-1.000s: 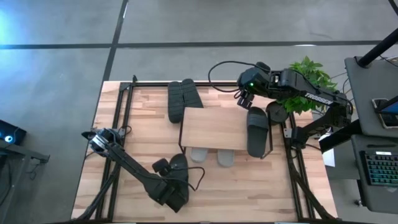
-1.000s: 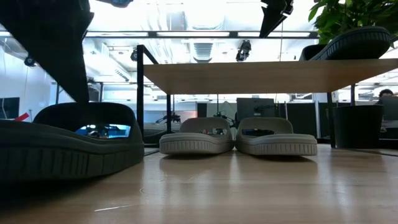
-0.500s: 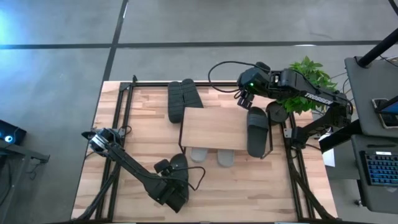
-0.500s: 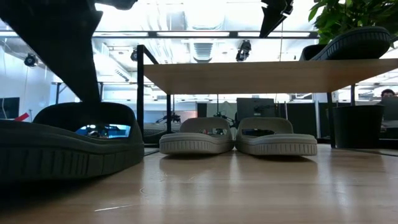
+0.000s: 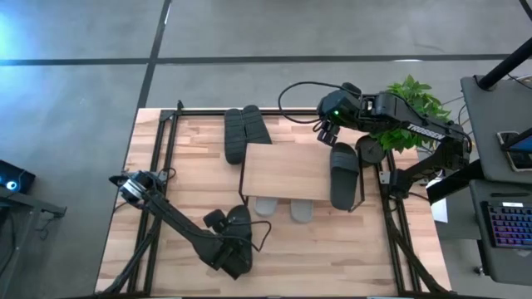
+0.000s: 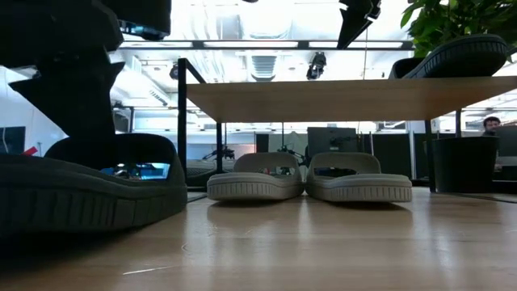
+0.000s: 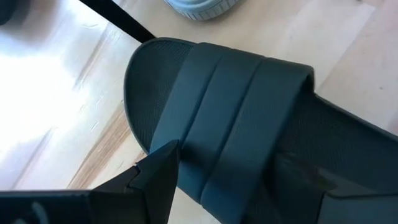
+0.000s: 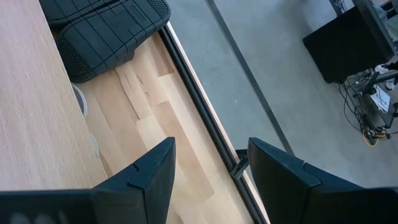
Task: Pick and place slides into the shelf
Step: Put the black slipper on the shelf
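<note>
A dark slide [image 5: 239, 218] lies sole down on the table near its front edge, and its wide strap [image 7: 236, 112] fills the left wrist view. My left gripper [image 5: 236, 241] hangs low over it, open, with one finger [image 7: 155, 180] on either side of the strap. The shelf [image 5: 287, 166] stands mid-table with another dark slide [image 5: 343, 170] on its top board. Two light grey slides [image 6: 254, 182] sit side by side under the board. My right gripper [image 5: 326, 133] waits open, high over the shelf's far right corner.
Two dark slides [image 5: 245, 133] lie soles up beside the shelf's far left corner. A potted plant [image 5: 407, 116] stands at the table's far right. Black frame rails [image 5: 158, 166] run along the table's left and right edges. Bare wood lies near the front right.
My left gripper has come down onto the near dark slide, staying open and not turning. The slide has not moved. My right arm has kept still.
</note>
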Available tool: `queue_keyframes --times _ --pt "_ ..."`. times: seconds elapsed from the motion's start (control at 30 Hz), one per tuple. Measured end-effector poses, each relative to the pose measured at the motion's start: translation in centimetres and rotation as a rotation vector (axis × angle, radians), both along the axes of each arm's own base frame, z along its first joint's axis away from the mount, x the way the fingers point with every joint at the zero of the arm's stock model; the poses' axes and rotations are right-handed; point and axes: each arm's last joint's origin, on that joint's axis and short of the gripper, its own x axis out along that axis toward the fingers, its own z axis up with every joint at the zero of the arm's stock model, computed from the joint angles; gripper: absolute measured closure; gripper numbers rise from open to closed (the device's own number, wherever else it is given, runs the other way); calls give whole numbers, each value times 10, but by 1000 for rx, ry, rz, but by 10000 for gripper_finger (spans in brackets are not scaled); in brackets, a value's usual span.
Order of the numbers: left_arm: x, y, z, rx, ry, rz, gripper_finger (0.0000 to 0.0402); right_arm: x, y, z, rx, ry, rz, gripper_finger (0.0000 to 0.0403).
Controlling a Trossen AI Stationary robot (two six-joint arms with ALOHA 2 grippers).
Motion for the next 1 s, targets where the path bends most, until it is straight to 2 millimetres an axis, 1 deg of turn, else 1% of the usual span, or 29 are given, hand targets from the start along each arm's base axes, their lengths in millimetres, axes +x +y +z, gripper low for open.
queue_keyframes --times 0.07,0.17,0.37,0.53,0.6,0.67,0.73,0.9,1.0 --pt "1 2 0 2 2 2 203 0 0 0 0 0 0 209" --pt "2 4 0 3 5 4 227 0 0 0 0 -1 0 209" --pt "4 6 0 -4 9 11 309 0 0 -2 1 4 0 209" --pt "3 5 6 -76 47 18 386 0 0 -3 2 10 0 209" --pt "3 3 13 -120 52 16 394 1 0 -3 2 10 1 209" --pt "3 -2 26 -173 41 4 398 0 0 -3 -2 15 7 209" --pt "0 -5 45 -199 31 -7 400 0 0 -3 -6 22 14 209" --pt "-11 -5 99 -221 -12 -9 401 1 0 -3 -8 24 19 209" --pt "-14 -1 135 -252 -125 -30 401 1 0 -3 -2 22 24 209"
